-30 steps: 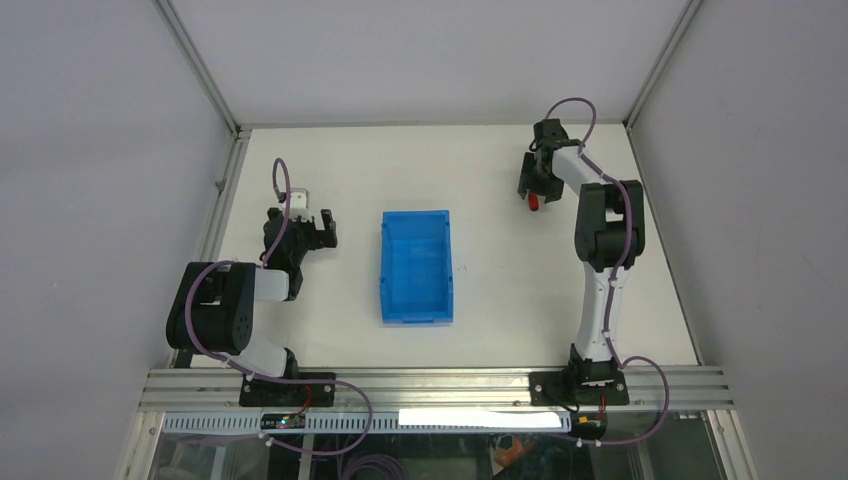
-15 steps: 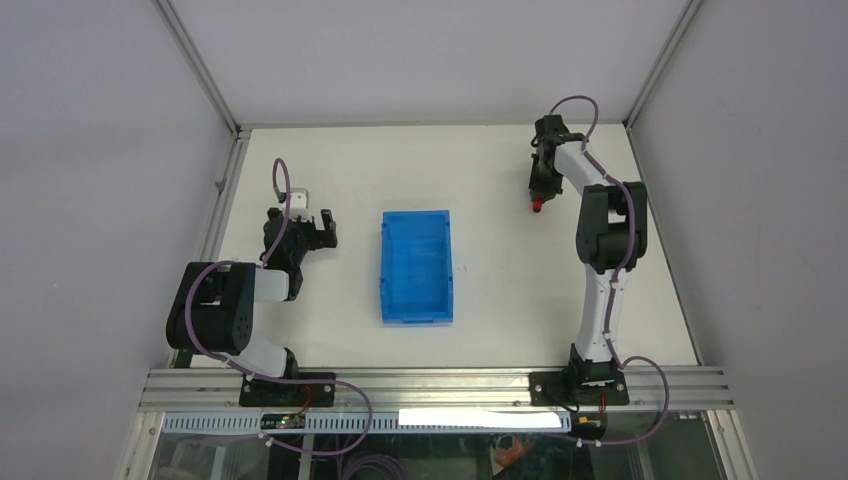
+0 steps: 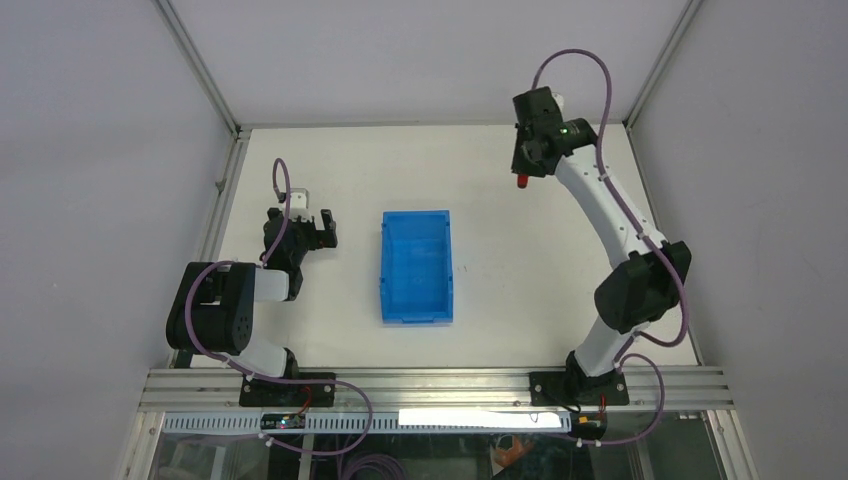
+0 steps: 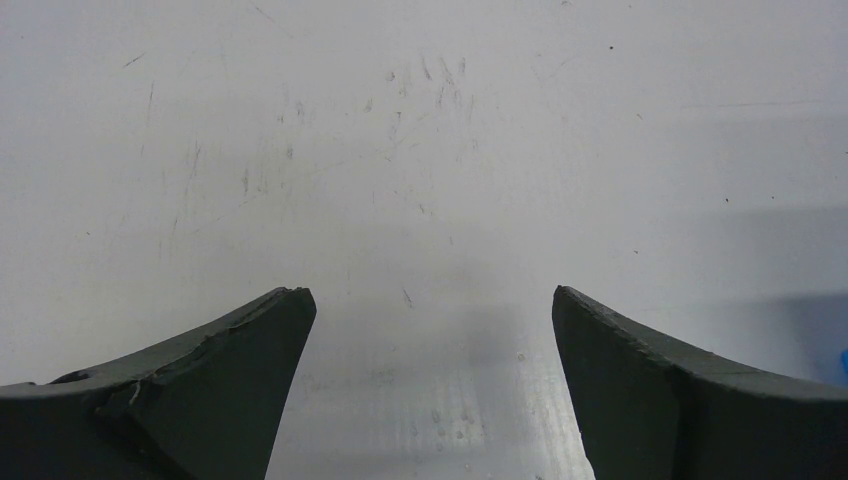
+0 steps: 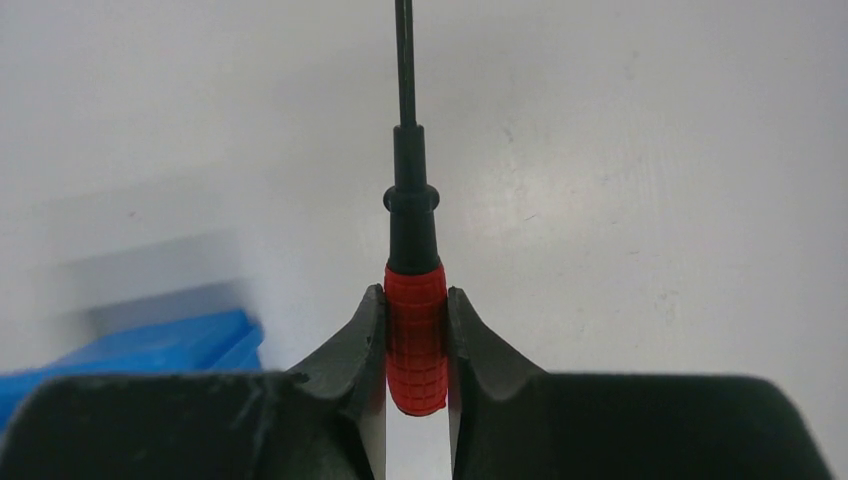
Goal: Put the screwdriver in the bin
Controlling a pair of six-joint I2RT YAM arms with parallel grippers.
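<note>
White worktop (image 3: 500,290) carries blue bin (image 3: 416,265) at centre, left tool (image 4: 430,300) spread wide nr its left (nothing gripped), & right tool (image 5: 417,325), raised at far right, clamps the screwdriver (image 5: 415,345) by its red handle, clear of bin.

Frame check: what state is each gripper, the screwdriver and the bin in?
screwdriver: clamped by its red handle in the right gripper, outside the bin
right gripper: shut on the screwdriver
left gripper: open, holding nothing
bin: upright on the table, empty
</note>
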